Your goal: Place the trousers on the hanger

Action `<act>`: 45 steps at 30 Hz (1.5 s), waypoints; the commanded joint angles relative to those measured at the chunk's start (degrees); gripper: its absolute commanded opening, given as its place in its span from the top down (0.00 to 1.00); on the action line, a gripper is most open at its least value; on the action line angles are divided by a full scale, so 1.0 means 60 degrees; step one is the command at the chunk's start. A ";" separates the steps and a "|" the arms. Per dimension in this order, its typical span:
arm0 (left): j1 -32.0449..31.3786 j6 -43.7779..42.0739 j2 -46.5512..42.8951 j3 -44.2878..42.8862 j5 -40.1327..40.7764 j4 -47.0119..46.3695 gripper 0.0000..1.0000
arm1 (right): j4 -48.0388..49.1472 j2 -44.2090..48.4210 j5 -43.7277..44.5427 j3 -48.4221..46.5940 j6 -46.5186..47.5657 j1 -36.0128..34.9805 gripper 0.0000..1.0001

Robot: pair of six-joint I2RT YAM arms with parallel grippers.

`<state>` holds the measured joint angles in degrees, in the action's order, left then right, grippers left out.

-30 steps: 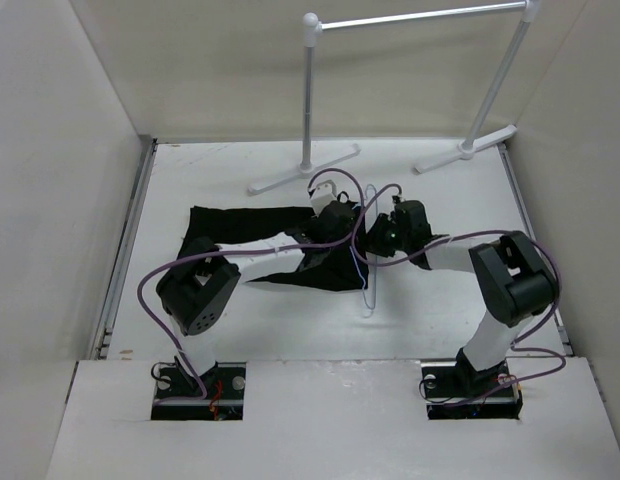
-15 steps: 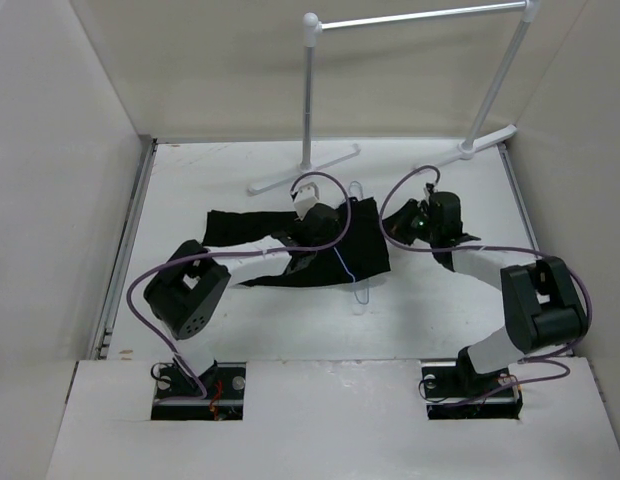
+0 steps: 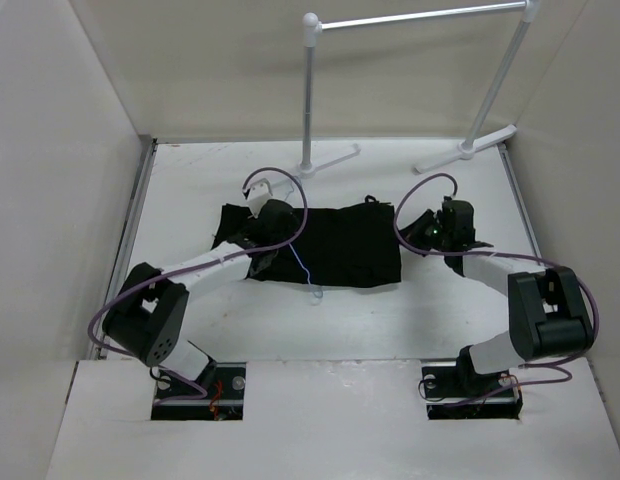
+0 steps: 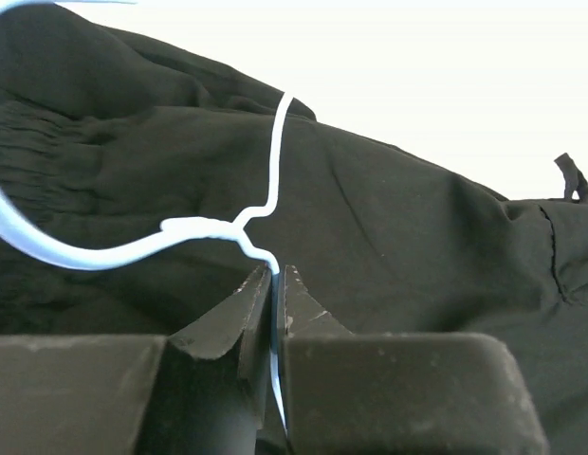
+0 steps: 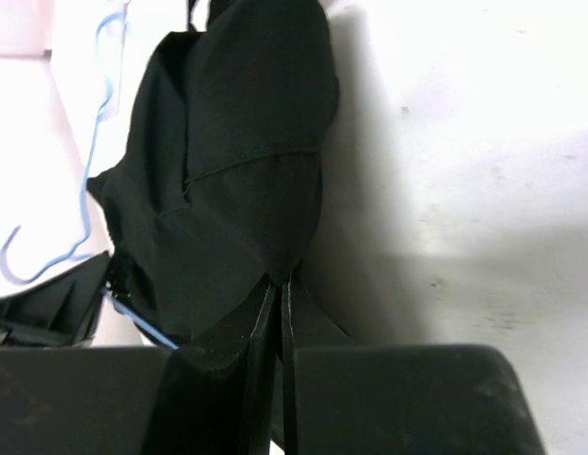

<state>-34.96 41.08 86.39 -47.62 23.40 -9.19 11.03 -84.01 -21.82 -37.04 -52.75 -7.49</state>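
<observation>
The left arm (image 3: 208, 263) and right arm (image 3: 485, 265) pair white tubular links with bulky black joint housings, each trailed by a looping purple cable (image 3: 275, 170). The black bases (image 3: 195, 385) show pale bolts and red wiring. The left gripper (image 4: 272, 277) and right gripper (image 5: 278, 284) have matte black, scuffed, wedge-shaped fingers.

Probably a robotics lab, plain white booth walls (image 3: 60, 180), white rail stand (image 3: 308, 90).

Bare white table (image 3: 390, 320) is seen open on the near side of the flat black cloth trousers (image 3: 355, 250). Behind them, passage is barred by the white tubular rail stand (image 3: 308, 100).
</observation>
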 commanded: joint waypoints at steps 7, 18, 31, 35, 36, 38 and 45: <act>-0.0756 -0.1367 -0.0731 -0.0735 0.0042 0.0213 1.00 | 0.0037 -0.0325 0.0620 -0.0038 0.0061 -0.0092 0.91; -0.1577 -0.2114 -0.0262 -0.2170 0.0612 0.0609 1.00 | -0.0752 0.0390 0.1234 -0.0140 0.0149 -0.0166 0.48; -0.2251 -0.2511 -0.1448 -0.4103 0.0276 0.1341 1.00 | -0.2834 0.4157 0.1032 -0.1794 0.0926 -0.1657 0.68; -0.2266 -0.2511 -0.1552 -0.4807 0.0114 0.1751 1.00 | -0.1841 0.4231 0.0358 -0.2308 0.0867 -0.2931 0.78; -0.2295 -0.2496 -0.1566 -0.4953 0.0085 0.1810 1.00 | -0.1548 0.4173 0.0110 -0.2381 0.0925 -0.3210 0.73; -0.2354 -0.2467 -0.1581 -0.5202 0.0041 0.1825 1.00 | -0.1049 0.3968 -0.0199 -0.2571 0.0911 -0.3635 0.60; -0.2588 -0.2408 -0.1186 -0.6287 0.0041 0.2264 1.00 | -0.0169 0.2943 -0.0273 -0.3509 0.0970 -0.4354 0.38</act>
<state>-49.82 26.98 79.90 -80.01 23.77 7.16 3.86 -64.82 -21.89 -53.93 -47.77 -32.69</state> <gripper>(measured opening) 0.026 0.614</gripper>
